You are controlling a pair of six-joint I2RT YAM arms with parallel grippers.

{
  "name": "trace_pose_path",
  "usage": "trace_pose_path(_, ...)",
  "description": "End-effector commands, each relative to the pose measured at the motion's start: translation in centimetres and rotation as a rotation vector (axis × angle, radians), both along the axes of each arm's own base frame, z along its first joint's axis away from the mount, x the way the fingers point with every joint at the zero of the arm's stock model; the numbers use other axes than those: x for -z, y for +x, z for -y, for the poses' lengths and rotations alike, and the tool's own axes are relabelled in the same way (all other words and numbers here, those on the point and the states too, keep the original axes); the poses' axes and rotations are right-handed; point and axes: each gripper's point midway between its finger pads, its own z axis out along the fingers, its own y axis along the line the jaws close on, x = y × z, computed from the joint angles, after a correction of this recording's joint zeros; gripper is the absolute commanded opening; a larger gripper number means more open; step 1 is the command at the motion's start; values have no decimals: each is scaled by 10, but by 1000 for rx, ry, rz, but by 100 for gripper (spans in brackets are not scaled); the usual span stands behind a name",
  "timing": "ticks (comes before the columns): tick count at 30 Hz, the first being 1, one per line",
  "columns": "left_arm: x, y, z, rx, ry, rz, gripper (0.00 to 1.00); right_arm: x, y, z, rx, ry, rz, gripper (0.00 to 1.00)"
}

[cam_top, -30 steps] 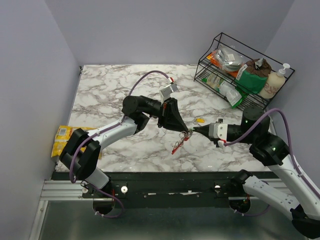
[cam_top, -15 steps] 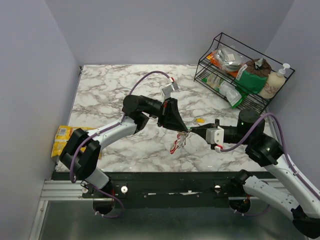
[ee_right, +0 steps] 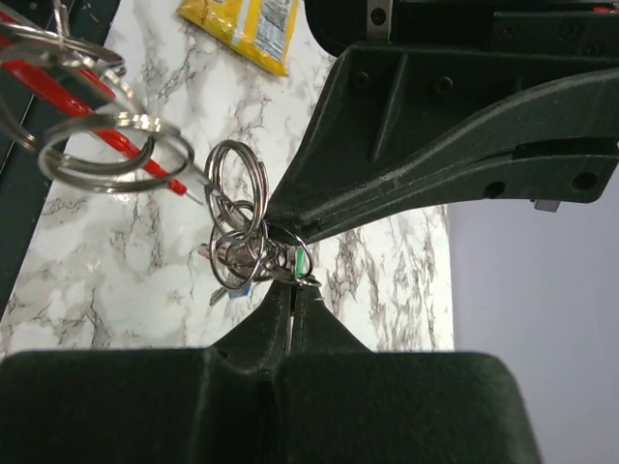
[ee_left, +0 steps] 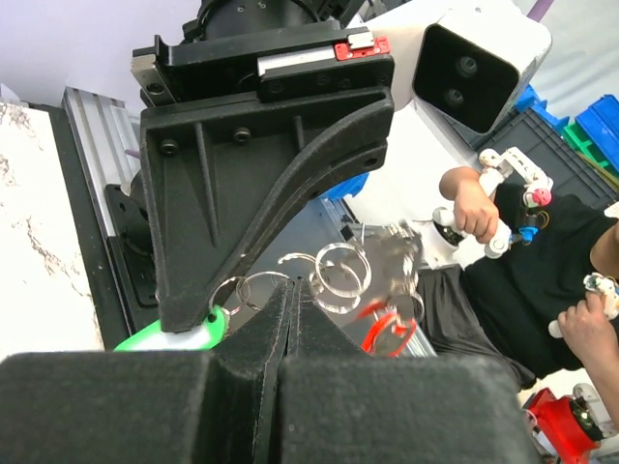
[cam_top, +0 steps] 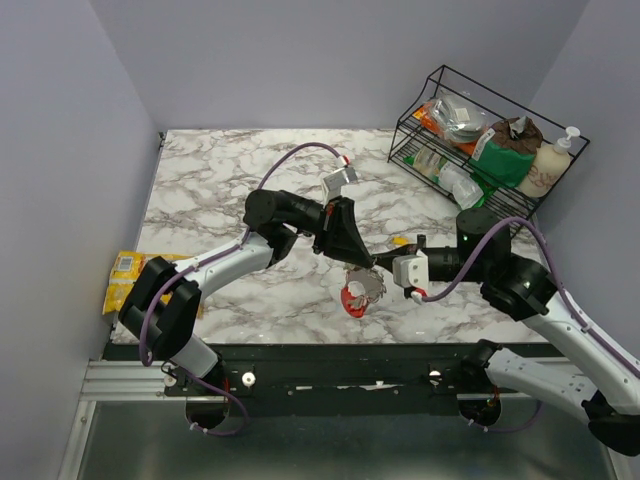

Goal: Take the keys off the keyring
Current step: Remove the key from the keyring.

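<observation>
The keys point(cam_top: 370, 283) hang as a bunch of silver split rings between both grippers, well above the table. The red and grey keyring point(cam_top: 351, 299) dangles below them. My left gripper point(cam_top: 363, 263) is shut on the rings point(ee_left: 338, 273), with the red keyring point(ee_left: 389, 327) beyond its tips and a green tag point(ee_left: 176, 336) to the left. My right gripper point(cam_top: 383, 268) is shut on the bunch at the green tag point(ee_right: 302, 262), tip to tip with the left fingers point(ee_right: 435, 145). The rings point(ee_right: 235, 217) and the red keyring point(ee_right: 82, 97) hang to the left in the right wrist view.
A small yellow tagged key point(cam_top: 400, 241) lies on the marble behind the grippers. A yellow snack packet point(cam_top: 125, 278) lies at the table's left edge. A wire rack point(cam_top: 480, 150) of packets and a soap bottle stands at the back right.
My right gripper has moved left, up to the left gripper's tips. The bunch and the red keyring have swung and now hang lower and more bunched under the two grippers.
</observation>
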Motion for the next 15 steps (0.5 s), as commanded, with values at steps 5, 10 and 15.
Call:
trace_pose_path(5, -59, -35, -26, -23, -380, 366, 0, 66, 23, 38, 226, -213, -54, 1)
trace_pose_path(10, -59, -36, -26, -22, -379, 367, 0, 49, 28, 46, 280, -179, -31, 1)
trace_pose_path(15, -57, -36, -27, -22, -376, 375, 0, 26, 34, 53, 329, -141, 7, 1)
